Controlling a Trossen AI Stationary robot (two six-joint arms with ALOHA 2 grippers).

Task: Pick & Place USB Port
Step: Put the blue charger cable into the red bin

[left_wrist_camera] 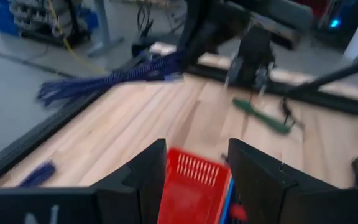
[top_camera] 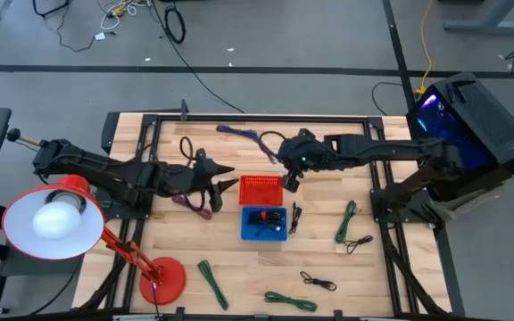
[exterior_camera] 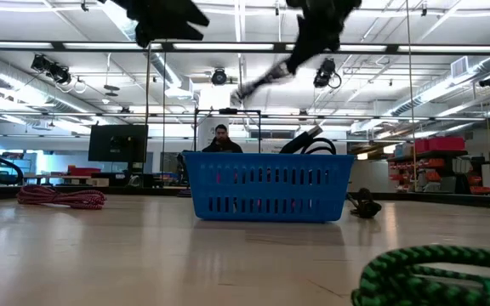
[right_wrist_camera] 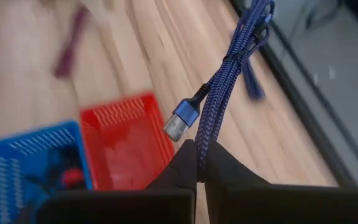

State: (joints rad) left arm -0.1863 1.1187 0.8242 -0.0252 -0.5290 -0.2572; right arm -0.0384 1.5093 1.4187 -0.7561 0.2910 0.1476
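Right claw (right_wrist_camera: 197,163) clenches blue USB cable (right_wrist_camera: 224,81) above red basket (right_wrist_camera: 127,144).

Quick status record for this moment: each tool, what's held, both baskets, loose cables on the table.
right tool: shut on the blue braided USB cable, raised above the table near the red basket
left tool: open, empty, beside the red basket
red basket: looks empty, touching the blue basket's far side
blue basket: holds dark cables and something red
loose cables: maroon cable under the left arm; green cables in front and to the right
other: red desk lamp at the table's left front
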